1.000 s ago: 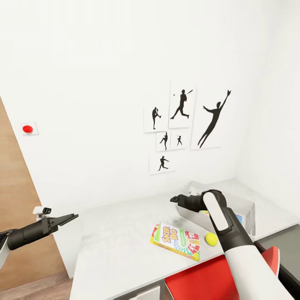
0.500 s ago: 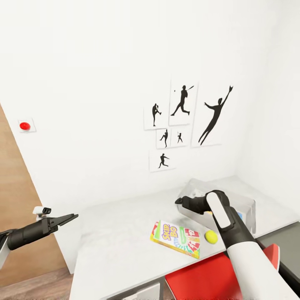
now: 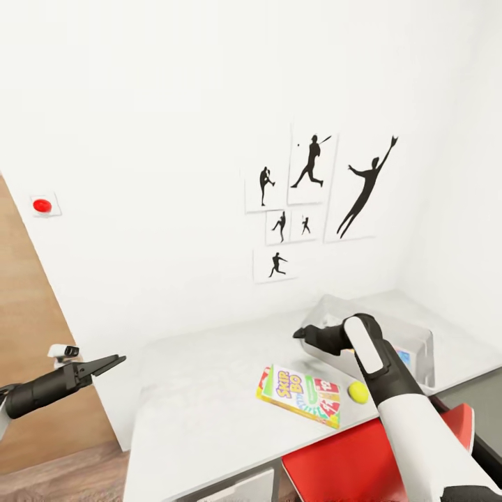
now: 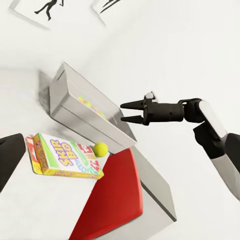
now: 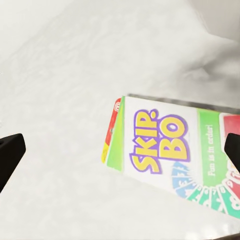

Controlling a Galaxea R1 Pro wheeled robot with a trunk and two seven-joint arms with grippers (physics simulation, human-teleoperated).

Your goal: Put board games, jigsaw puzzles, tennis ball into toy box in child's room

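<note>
A Skip-Bo board game [image 3: 300, 395] lies flat on the pale table [image 3: 202, 376], with the tennis ball [image 3: 358, 392] just to its right. The grey toy box [image 3: 418, 333] stands behind them near the corner, something colourful showing inside it. My right gripper [image 3: 298, 333] hovers open above the game, in front of the toy box. The right wrist view looks straight down on the game [image 5: 165, 145] between the spread fingers [image 5: 9, 152]. My left gripper [image 3: 116, 361] hangs open off the table's left end, and its camera sees the right gripper [image 4: 125, 112], game [image 4: 65, 156], ball [image 4: 100, 149] and toy box [image 4: 75, 107].
A red seat [image 3: 355, 460] sits against the table's front edge under my right arm. A dark-grey cabinet [image 3: 481, 397] adjoins at the right. Black athlete pictures [image 3: 314, 195] hang on the wall behind. A wooden door [image 3: 28, 335] and a red wall button [image 3: 42, 205] are at left.
The whole view has shifted slightly, so the camera moved. My right gripper stays open over the game; the left arm sits a touch lower. Nothing was grasped or released.
</note>
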